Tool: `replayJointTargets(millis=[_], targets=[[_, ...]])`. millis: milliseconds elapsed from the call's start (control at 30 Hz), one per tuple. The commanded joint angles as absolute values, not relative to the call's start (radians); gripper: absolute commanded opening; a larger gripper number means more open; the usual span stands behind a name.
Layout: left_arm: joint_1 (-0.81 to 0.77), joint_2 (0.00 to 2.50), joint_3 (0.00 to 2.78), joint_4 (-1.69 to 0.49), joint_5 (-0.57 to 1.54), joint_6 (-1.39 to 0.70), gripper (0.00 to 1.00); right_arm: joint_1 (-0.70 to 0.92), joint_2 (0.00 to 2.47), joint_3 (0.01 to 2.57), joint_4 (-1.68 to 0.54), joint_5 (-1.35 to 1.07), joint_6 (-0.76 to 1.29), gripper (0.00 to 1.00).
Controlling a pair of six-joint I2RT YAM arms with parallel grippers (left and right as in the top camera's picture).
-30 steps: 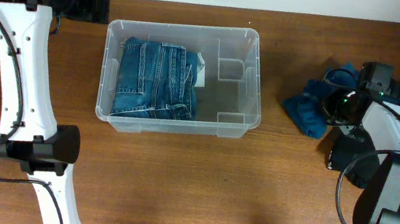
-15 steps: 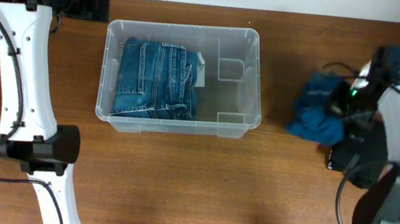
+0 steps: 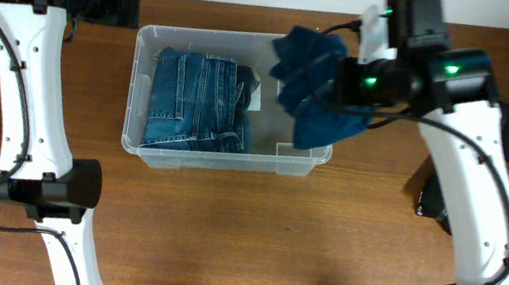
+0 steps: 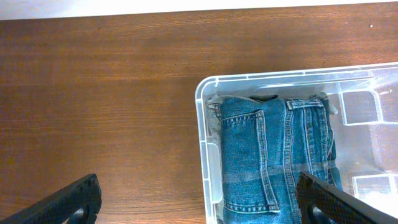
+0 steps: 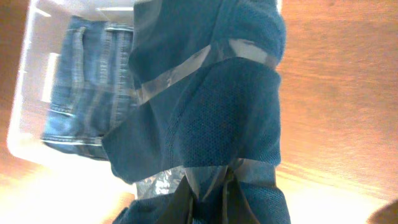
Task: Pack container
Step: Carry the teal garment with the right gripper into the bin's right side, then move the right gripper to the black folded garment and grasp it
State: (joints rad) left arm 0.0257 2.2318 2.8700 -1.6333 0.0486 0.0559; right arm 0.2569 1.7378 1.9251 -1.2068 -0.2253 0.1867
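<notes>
Container point(image 3: 221, 161) now sits beneath blue garment point(image 3: 319, 81) grasped by right jaws; left jaws released.

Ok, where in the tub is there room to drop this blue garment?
In the container, the right half is bare, between the folded jeans and its right wall; the blue garment in the right gripper hangs over it. The left half is crowded with jeans.
</notes>
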Motion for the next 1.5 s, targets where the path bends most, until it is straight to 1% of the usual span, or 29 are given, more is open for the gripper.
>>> replayJointTargets(millis=[0, 200, 433, 500, 533, 567, 633, 833, 967, 1133, 1233, 1333, 1367, 1467], targets=[[0.032, 2.227, 2.881, -1.628, 0.057, 0.06, 0.99, 0.343, 1.747, 1.934, -1.173, -0.099, 0.343, 0.04], [0.032, 2.227, 2.881, -1.628, 0.057, 0.06, 0.99, 0.4, 1.819, 1.928, -1.138, -0.036, 0.468, 0.04], [0.032, 2.227, 2.881, -1.628, 0.057, 0.06, 0.99, 0.432, 1.912, 1.928, -1.087, -0.039, 0.497, 0.04], [0.032, 2.227, 2.881, -1.628, 0.057, 0.06, 0.99, 0.44, 1.937, 1.928, -1.089, -0.048, 0.499, 0.25], [0.032, 2.227, 2.881, -1.628, 0.057, 0.06, 1.0, 0.443, 1.939, 1.928, -1.099, -0.051, 0.498, 0.46], [0.032, 2.227, 2.881, -1.628, 0.057, 0.06, 0.99, 0.445, 1.939, 1.928, -1.104, -0.051, 0.498, 0.53], [0.032, 2.227, 2.881, -1.628, 0.057, 0.06, 0.99, 0.445, 1.937, 1.928, -1.11, -0.053, 0.493, 0.56], [0.032, 2.227, 2.881, -1.628, 0.056, 0.06, 0.99, 0.432, 1.929, 1.944, -1.127, -0.055, 0.422, 0.56], [0.032, 2.227, 2.881, -1.628, 0.056, 0.06, 1.0, 0.347, 1.904, 2.017, -1.201, -0.051, 0.397, 0.57], [0.032, 2.227, 2.881, -1.628, 0.057, 0.06, 0.99, 0.106, 1.896, 2.126, -1.37, -0.068, 0.329, 0.59], [0.032, 2.227, 2.881, -1.628, 0.057, 0.06, 0.99, -0.058, 1.9, 2.126, -1.448, -0.078, 0.289, 0.61], [0.032, 2.227, 2.881, -1.628, 0.056, 0.06, 0.99, -0.208, 1.908, 2.114, -1.512, -0.077, 0.204, 0.64], [0.032, 2.227, 2.881, -1.628, 0.056, 0.06, 0.99, -0.289, 1.909, 2.092, -1.534, -0.061, 0.156, 0.67], [0.032, 2.227, 2.881, -1.624, 0.056, 0.06, 0.99, -0.421, 1.909, 1.996, -1.55, -0.051, 0.13, 0.68]])
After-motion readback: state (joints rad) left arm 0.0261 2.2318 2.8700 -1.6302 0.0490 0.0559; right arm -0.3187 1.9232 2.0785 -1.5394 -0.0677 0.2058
